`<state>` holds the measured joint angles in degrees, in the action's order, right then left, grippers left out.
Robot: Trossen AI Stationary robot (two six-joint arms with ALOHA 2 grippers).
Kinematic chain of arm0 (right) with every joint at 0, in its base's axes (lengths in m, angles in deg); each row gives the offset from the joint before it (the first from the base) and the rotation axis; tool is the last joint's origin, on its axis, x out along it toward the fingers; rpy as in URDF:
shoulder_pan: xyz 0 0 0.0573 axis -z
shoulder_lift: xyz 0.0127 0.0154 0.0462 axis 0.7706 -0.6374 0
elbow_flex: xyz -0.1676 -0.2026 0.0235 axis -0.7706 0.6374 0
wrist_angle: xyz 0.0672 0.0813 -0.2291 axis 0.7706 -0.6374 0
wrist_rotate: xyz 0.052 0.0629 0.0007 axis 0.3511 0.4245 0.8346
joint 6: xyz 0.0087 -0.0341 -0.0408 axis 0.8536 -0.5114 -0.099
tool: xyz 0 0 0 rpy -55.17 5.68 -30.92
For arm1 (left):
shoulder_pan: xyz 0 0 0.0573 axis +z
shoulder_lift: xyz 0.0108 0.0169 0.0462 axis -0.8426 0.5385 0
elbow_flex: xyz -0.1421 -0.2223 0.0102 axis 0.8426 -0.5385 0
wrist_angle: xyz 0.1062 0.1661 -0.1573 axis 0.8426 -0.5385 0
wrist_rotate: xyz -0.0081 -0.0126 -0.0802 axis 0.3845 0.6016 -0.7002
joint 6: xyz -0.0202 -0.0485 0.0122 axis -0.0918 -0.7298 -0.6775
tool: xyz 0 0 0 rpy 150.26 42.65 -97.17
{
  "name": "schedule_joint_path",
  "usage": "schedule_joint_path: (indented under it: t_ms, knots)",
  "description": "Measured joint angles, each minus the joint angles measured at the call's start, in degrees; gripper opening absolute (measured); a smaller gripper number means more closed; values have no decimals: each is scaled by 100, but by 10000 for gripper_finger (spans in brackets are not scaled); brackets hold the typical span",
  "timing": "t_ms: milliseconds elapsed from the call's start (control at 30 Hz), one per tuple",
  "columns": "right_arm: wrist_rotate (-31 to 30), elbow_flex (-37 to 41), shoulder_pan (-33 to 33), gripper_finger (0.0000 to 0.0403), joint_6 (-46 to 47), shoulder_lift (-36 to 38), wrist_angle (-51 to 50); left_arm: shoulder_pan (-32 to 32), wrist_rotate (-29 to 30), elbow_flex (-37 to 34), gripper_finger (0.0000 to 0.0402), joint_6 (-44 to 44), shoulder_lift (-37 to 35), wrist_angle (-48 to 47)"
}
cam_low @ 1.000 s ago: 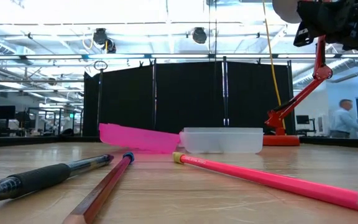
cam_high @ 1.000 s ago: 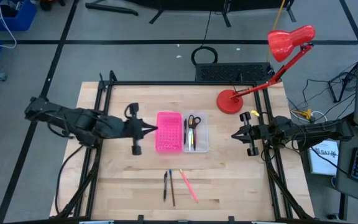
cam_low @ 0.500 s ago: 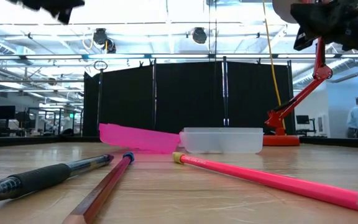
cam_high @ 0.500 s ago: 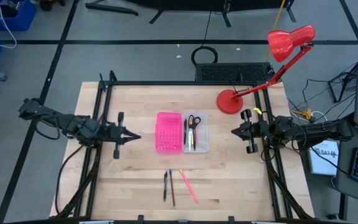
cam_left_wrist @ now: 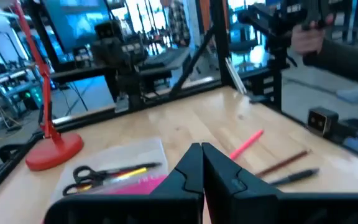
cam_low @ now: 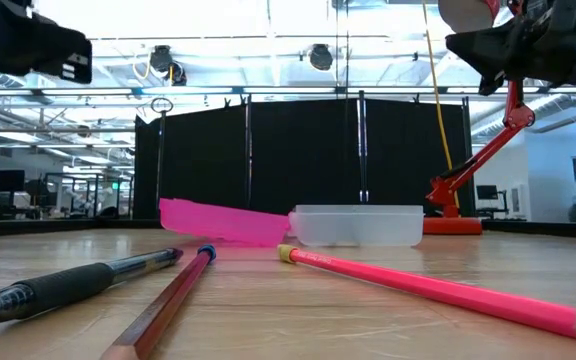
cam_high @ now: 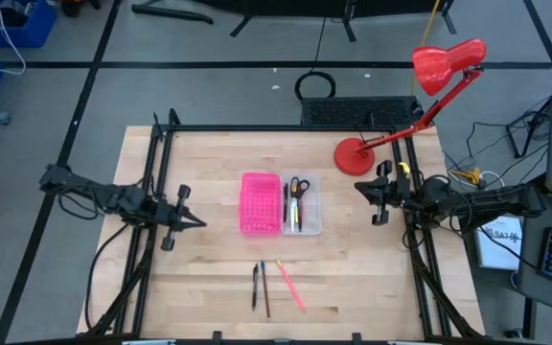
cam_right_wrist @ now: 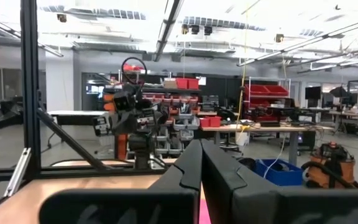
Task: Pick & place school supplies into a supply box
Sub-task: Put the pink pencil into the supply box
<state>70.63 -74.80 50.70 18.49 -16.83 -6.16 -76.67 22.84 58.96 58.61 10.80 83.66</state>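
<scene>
A pale wooden desk (cam_high: 209,278) sits inside a black frame on a grey workshop floor, with a red lamp (cam_high: 444,65) standing on its base at the far right corner and black curtains and shelving in the room behind. Near the middle of the desk lies the clear supply box (cam_high: 302,203), touching a bright pink perforated panel (cam_high: 260,203) that lies along its left side. Inside the box rest a pair of scissors (cam_high: 299,187) with black handles, a yellow pencil (cam_high: 295,217) and a dark pen (cam_high: 286,201). Closer to the near edge of the desk, well apart from the box, three more supplies lie loose side by side: a black pen (cam_high: 254,286), a brown pencil (cam_high: 264,288) with a blue end, and a pink pencil (cam_high: 290,286) angled away to the right.

The left gripper (cam_high: 199,223) hangs above the left part of the desk, near the pink panel but clear of it, pointing toward the middle; its fingers (cam_left_wrist: 189,169) are pressed together and hold nothing. The right gripper (cam_high: 356,187) hovers over the right part of the desk, beside the lamp base and pointing toward the box, its fingers (cam_right_wrist: 190,167) likewise closed tight on nothing. A person's shoulder and sleeve show at the far right of the low view.
</scene>
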Motion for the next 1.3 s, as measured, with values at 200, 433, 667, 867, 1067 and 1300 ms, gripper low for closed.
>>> schedule_joint_path:
  t_ms: [200, 433, 667, 867, 1067, 1300]
  knots:
    - [-55, -2, 0, 0, 44, 3, 1, -94, -84, -294, 3, 336, -424, -1]
    - [-95, 0, -2, 0, 471, 1, 59, -124, -47, -697, 3, 1049, -507, 1086]
    - [-923, -124, -241, 0, 816, -374, 83, -124, 1227, -796, 19, 1072, -500, 942]
    - [-1454, -1538, -1001, 0, 850, -1664, -877, -124, 1153, -793, 29, 595, -502, 1365]
    - [-2608, -4194, -1669, 0, 1885, -3819, -4014, -124, 1209, -795, 12, 685, -478, 1288]
    - [-2384, -7274, -1765, 0, 3605, -6521, -6894, -124, 1214, -793, 11, 583, -478, 1196]
